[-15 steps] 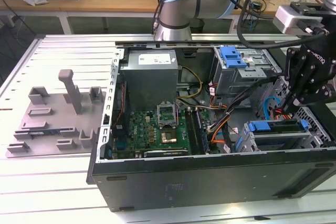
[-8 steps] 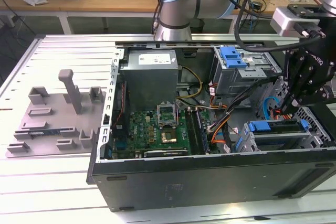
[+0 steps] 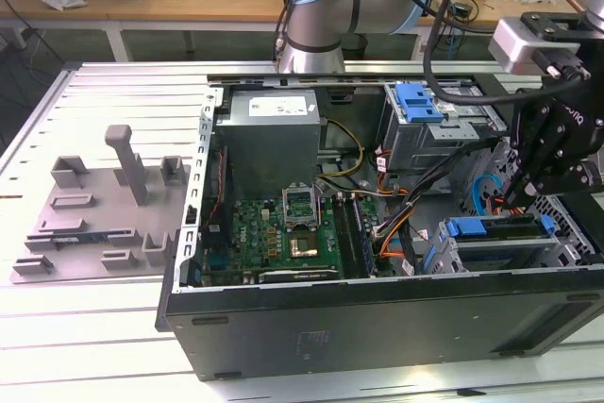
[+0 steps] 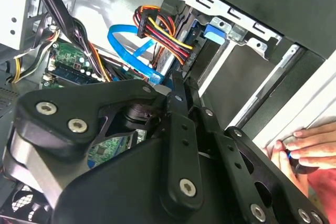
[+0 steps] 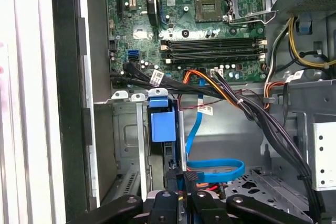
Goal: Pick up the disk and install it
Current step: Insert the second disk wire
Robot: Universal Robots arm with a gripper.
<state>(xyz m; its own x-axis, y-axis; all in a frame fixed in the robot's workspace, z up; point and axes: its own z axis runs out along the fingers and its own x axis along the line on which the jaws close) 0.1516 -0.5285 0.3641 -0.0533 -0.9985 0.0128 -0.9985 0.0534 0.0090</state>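
Observation:
The disk (image 3: 491,226) sits edge-up in the lower drive bay at the case's front, on the exterior view's right. Its blue carrier frame shows and the silver body is hidden in the cage. In the first wrist view the disk's blue end (image 5: 163,121) stands in the metal slot. In the second wrist view it is a blue tab (image 4: 212,31) under the bracket. My gripper (image 3: 519,203) hangs just above the disk's far end, its fingers (image 5: 173,176) close together on a power connector with orange wires. The gripper's tip (image 4: 176,80) lies next to a blue data cable.
The open computer case (image 3: 377,313) holds a motherboard (image 3: 283,228), a power supply and cable bundles (image 5: 231,95). A bare blue latch on a grey cage (image 3: 420,101) sits behind the bay. A grey tray with posts (image 3: 104,205) lies left of the case. A person's hands rest at the table edge.

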